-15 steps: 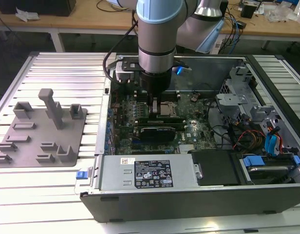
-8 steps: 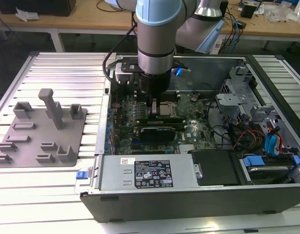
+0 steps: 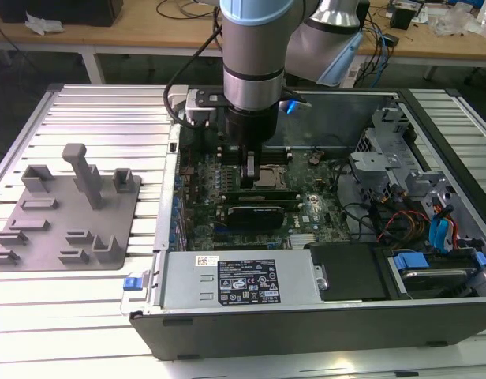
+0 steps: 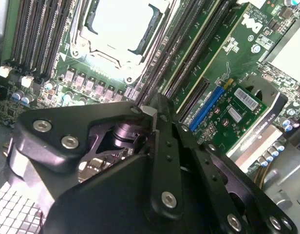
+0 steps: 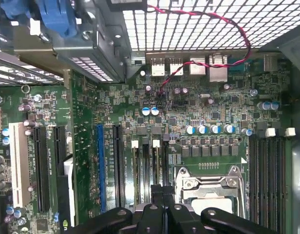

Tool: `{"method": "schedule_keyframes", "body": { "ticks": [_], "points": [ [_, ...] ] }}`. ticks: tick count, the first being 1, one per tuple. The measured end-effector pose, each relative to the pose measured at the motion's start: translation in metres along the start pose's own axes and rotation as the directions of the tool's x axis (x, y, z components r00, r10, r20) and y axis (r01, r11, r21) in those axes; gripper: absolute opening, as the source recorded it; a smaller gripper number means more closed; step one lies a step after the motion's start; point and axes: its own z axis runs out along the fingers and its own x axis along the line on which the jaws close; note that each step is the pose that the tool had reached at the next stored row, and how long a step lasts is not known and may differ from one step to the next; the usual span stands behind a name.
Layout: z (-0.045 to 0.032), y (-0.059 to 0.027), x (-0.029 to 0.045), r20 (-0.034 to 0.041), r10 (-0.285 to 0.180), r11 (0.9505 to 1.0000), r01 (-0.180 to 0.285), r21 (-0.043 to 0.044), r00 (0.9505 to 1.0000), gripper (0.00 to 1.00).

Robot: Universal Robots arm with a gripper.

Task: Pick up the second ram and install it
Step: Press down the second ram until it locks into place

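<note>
Hovering over the motherboard [image 3: 251, 197], claw [image 3: 248, 170] closed, ram not discernible.

Probably a robotics lab: slatted aluminium table [image 3: 93, 110], opened computer case [image 3: 306, 316], cable-strewn workbench [image 3: 432, 39] behind

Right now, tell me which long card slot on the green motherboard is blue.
The single blue slot, right beside a black slot; every other long slot is black or white.

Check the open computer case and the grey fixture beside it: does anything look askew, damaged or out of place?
Nothing stands out. The gripper is down over the motherboard inside the case; the grey fixture lies flat on the slatted table.
</note>
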Motion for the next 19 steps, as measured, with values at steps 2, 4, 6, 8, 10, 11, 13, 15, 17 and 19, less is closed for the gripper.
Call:
{"method": "schedule_keyframes", "body": {
  "ticks": [2,4,6,8,10,11,13,15,17,19],
  "points": [
    [-0.0002,0.0,0.0,-0.0002,0.0,1.0,0.0,-0.0001,1.0,0.08],
    [-0.0003,-0.0002,0.0,-0.0004,0.0,1.0,0.0,-0.0003,1.0,0.08],
    [-0.0003,-0.0013,0.0,-0.0004,0.003,1.0,-0.003,-0.0003,1.0,0.08],
    [-0.0002,-0.0032,-0.0001,-0.0006,0.01,0.9999,-0.01,-0.0002,0.9999,0.08],
    [-0.0001,-0.0046,-0.0001,-0.0007,0.016,0.9999,-0.016,-0.0001,0.9999,0.08],
    [-0.0001,-0.0054,-0.0001,-0.0007,0.017,0.9999,-0.017,-0.0002,0.9999,0.08],
    [0.0,-0.0087,-0.0003,-0.0009,0.022,0.9998,-0.022,-0.0002,0.9998,0.08],
    [0.0001,-0.0118,-0.0004,-0.0009,0.024,0.9997,-0.024,-0.0001,0.9997,0.08],
    [0.0004,-0.0242,-0.0008,-0.001,0.027,0.9996,-0.027,-0.0002,0.9996,0.08],
    [0.0007,-0.0362,-0.0011,-0.001,0.028,0.9996,-0.028,-0.0002,0.9996,0.08]
  ]
}}
